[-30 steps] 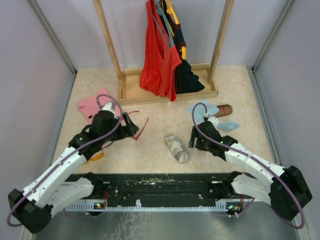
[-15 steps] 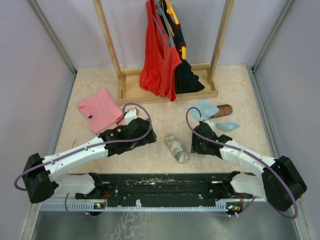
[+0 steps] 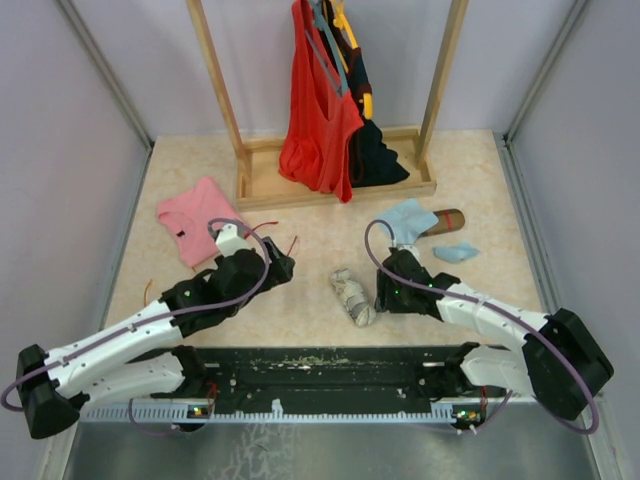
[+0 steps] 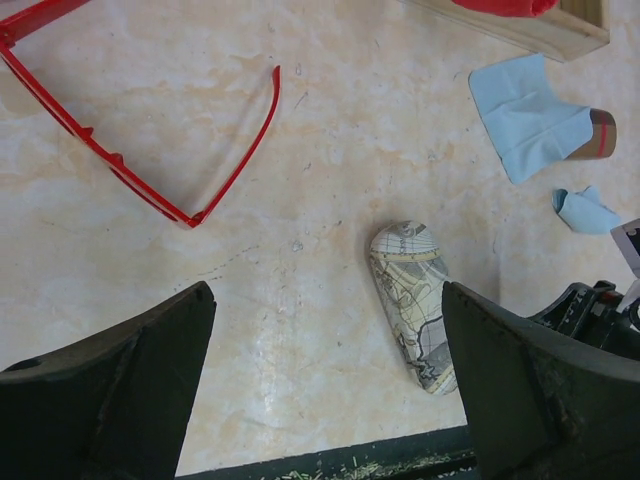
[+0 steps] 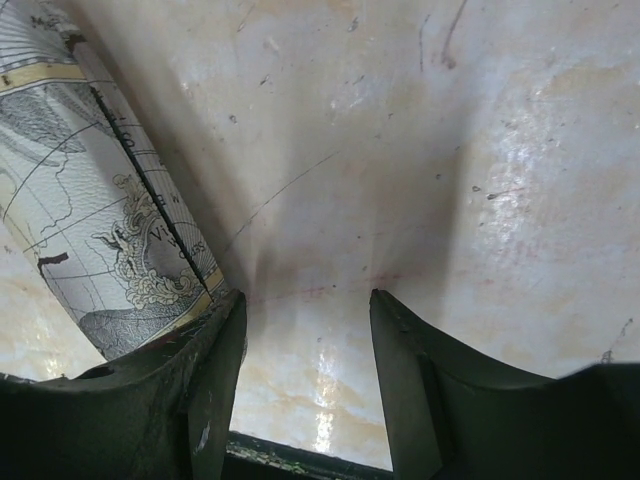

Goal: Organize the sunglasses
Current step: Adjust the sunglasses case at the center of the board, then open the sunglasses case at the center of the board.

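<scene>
Early step — thin red-framed sunglasses (image 4: 118, 163) on the table (image 3: 310, 290), left of its middle, untouched. Left claw (image 4: 327, 290) wide open, empty; right claw (image 5: 306, 300) half open, empty, beside the oblong map-print case (image 5: 90, 200). Next — grab them gently.

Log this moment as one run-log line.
left gripper: open, empty, over table | right gripper: open, low beside map-print case, nothing between jaws | sunglasses: unfolded on table, untouched

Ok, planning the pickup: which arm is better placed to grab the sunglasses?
Left. The left gripper is open with the sunglasses just ahead; the right gripper is farther off, beside the map-print case.
</scene>
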Controlling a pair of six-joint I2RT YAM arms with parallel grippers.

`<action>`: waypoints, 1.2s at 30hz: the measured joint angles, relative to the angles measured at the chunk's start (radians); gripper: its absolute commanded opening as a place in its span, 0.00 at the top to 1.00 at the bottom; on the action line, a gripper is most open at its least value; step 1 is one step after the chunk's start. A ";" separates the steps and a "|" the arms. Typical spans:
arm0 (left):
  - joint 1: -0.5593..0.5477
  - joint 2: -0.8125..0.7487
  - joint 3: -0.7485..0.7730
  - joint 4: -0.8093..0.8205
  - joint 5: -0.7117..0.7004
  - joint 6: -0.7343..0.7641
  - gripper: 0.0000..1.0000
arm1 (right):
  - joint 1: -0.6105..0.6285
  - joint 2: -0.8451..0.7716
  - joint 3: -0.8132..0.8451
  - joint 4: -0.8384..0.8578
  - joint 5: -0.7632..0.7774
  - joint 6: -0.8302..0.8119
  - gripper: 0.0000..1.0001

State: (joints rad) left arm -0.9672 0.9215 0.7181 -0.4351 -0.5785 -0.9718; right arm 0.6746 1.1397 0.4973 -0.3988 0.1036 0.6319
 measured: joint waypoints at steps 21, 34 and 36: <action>0.009 0.200 0.091 -0.091 0.042 0.062 0.00 | 0.069 0.003 0.000 0.029 0.043 0.058 0.35; -0.200 0.709 0.499 -0.183 0.064 0.040 0.00 | -0.412 -0.205 -0.028 0.039 -0.038 -0.037 0.29; -0.224 0.803 0.588 -0.239 0.061 0.014 0.00 | -0.446 -0.220 -0.055 0.047 -0.073 -0.044 0.28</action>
State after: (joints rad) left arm -1.1915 1.7241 1.3060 -0.6739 -0.5171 -0.9581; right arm 0.2283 0.9195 0.4427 -0.3523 0.0303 0.5880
